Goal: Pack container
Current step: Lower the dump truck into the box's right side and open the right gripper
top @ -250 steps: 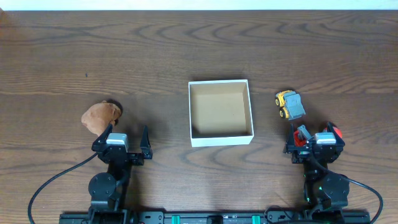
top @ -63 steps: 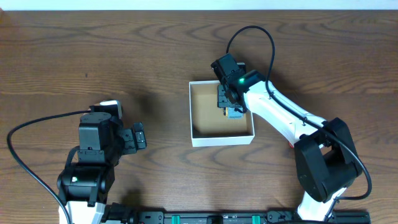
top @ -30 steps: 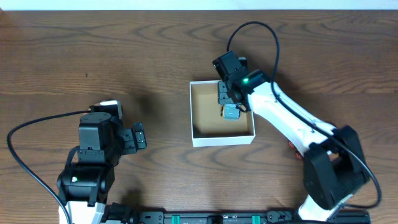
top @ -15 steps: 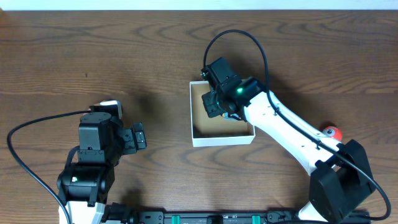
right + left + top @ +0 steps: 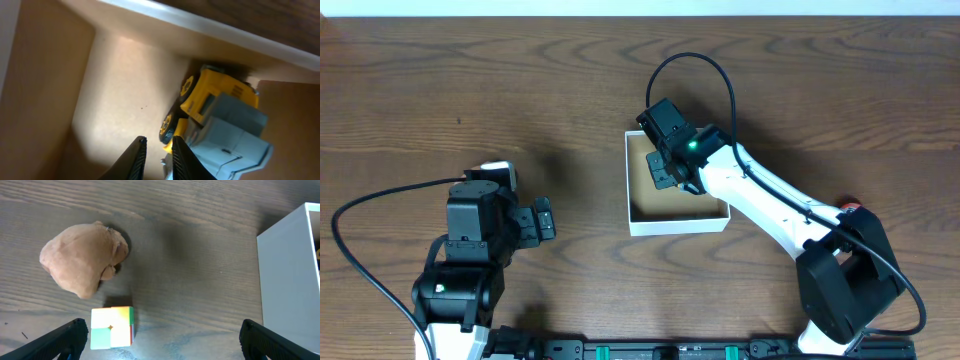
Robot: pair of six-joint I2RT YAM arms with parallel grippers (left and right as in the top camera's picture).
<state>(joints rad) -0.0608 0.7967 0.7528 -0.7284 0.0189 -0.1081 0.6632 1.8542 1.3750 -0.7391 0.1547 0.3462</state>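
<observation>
Yellow-and-grey toy truck point(image 5: 215, 120) lies inside the container point(image 5: 677, 224), frame right; right gripper point(image 5: 156, 155) above it nearly closed, empty; left gripper point(image 5: 162, 340) gapes wide, holding nothing.

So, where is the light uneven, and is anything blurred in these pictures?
Right wrist view: a bright patch on the floor of the container, its left wall in shade, dark shadow behind the toy truck. Left wrist view: the left gripper is blurred at the lower corners; the cube and plush are sharp. Overhead view: even light.
</observation>
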